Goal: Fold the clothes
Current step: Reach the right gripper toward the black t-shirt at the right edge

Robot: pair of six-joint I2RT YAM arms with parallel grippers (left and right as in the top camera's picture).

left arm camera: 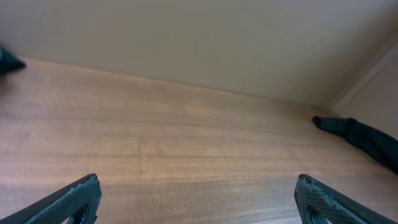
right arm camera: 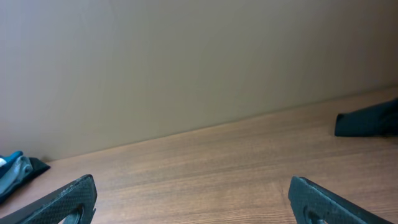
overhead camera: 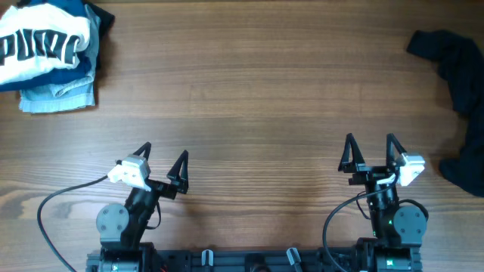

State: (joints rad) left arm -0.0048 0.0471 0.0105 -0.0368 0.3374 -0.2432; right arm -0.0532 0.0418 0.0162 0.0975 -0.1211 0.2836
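The clothes, a black crumpled garment, lie bunched at the table's far right edge, partly cut off by the overhead view. The same black cloth shows at the right of the left wrist view and as a dark corner at the right of the right wrist view. My left gripper sits near the front left, open, with nothing between its fingers. My right gripper sits near the front right, open and empty too, well short of the black garment.
A folded stack at the back left holds a white garment with dark block letters over a light blue one; its edge shows at the left of the right wrist view. A pale wall borders the table's far side.
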